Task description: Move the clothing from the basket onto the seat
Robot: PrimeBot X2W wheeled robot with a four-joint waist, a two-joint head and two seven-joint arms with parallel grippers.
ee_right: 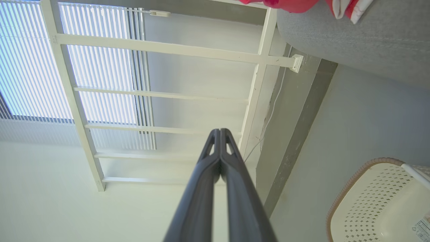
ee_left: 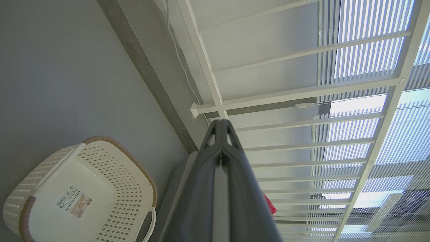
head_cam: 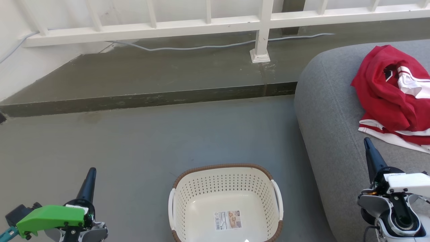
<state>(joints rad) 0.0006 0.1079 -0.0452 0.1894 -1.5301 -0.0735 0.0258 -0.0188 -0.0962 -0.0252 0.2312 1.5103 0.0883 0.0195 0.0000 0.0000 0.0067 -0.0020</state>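
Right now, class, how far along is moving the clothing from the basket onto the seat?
Done: the clothing lies heaped on the seat; the basket holds no garment, just its sticker. In hand: nothing; left claw and right claw are shut on air. Left: apparently nothing.

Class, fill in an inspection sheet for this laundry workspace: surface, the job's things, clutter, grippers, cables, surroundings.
Surface: grey floor, with a raised ledge behind it.
Job's things: basket on the floor, holding nothing but a sticker; red clothing heaped on the grey seat.
Clutter: nothing seen.
Grippers: left gripper shut, holding nothing, to the left of the basket; right gripper shut, holding nothing, over the seat near the clothing.
Cables: one pale cable along the ledge below the railing.
Surroundings: white railing, window blinds beyond.
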